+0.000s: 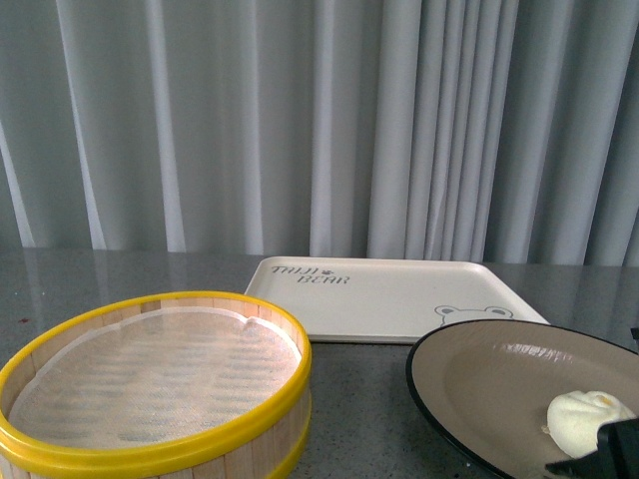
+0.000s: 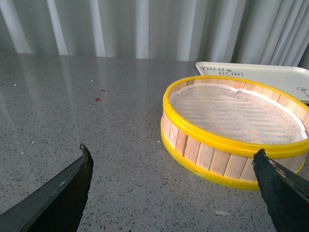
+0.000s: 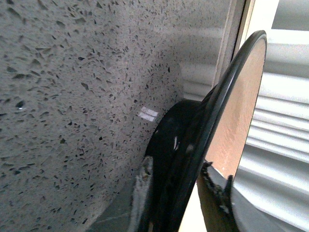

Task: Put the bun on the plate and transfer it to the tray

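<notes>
The small creamy-white pleated bun (image 1: 587,419) lies on the wide round plate with beige inside and black rim (image 1: 469,364), at its near right part, just beside my right fingers (image 3: 215,195). These are clamped on the plate's rim, one above and one under. My left fingers (image 2: 58,193) stand wide apart over the grey speckled table (image 2: 96,121), holding nothing, beside the yellow-rimmed wooden steamer basket (image 2: 231,145). The flat cream-white rectangular tray (image 1: 389,299) lies behind the plate and somewhat to the left, its long side across my view. I judge the right arm must carry the plate forward and leftward.
</notes>
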Controlling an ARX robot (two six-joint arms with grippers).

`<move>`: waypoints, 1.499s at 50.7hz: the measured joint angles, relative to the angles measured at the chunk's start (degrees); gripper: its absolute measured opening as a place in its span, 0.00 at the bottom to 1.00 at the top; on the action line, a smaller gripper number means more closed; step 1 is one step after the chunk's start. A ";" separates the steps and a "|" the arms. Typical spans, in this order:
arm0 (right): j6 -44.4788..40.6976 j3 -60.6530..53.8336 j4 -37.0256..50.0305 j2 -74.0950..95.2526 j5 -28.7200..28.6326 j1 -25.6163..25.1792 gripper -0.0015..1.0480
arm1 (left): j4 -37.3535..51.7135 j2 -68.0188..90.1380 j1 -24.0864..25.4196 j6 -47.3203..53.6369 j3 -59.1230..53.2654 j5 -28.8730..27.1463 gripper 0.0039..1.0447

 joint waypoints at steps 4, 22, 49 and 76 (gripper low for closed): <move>0.35 -0.81 0.59 -1.22 0.85 0.07 0.10 | 0.00 0.02 0.00 0.00 0.00 0.00 0.94; -1.16 -1.66 -1.22 -6.69 2.67 -1.01 0.03 | 0.00 0.02 0.00 0.00 0.00 0.00 0.94; 3.43 2.69 -1.99 -11.54 -1.90 -4.39 0.03 | 0.00 0.00 0.00 0.00 0.00 0.00 0.94; 3.13 17.55 0.63 5.35 -17.33 -14.34 0.03 | 0.00 0.00 0.00 0.00 0.00 0.00 0.94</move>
